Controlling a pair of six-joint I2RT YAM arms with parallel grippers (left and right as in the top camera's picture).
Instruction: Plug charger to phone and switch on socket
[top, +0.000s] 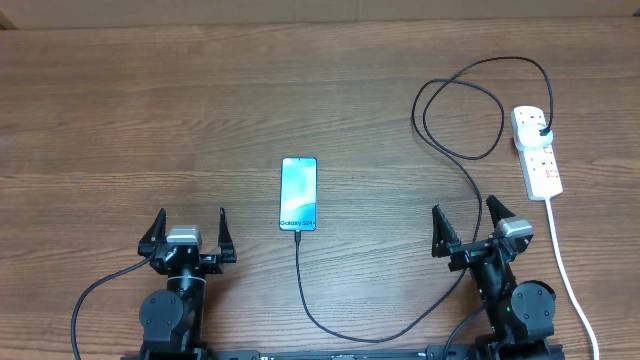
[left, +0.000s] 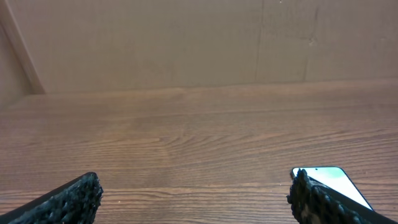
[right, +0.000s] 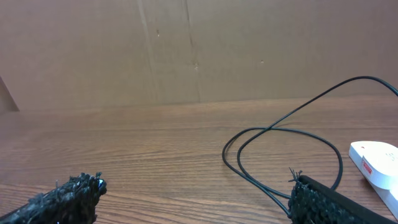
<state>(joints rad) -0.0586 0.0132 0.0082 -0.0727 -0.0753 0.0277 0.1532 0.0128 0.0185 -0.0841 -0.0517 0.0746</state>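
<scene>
The phone lies flat, screen up, near the middle of the wooden counter, its long side running near to far and the "Galaxy" text at its near end. The charger meets the phone's near edge with its small tip, which looks seated there. From that tip the thin black cable runs toward the near edge, sweeps right, climbs past the right arm and makes a wide loop at the far right. Its black plug sits in the far end of the socket. The socket lies at the right side of the counter, well apart from the phone, and its white cord trails back toward the near right corner. Its switches are too small to tell whether they are on or off. The left end effector hovers near and to the left of the phone with its jaws spread wide and nothing between them. In its wrist view the phone's corner shows just beyond the right finger. The right end effector is also wide and empty, near the right edge and on the near side of the cable loop. The wrist view shows the loop and one end of the socket ahead of it.
</scene>
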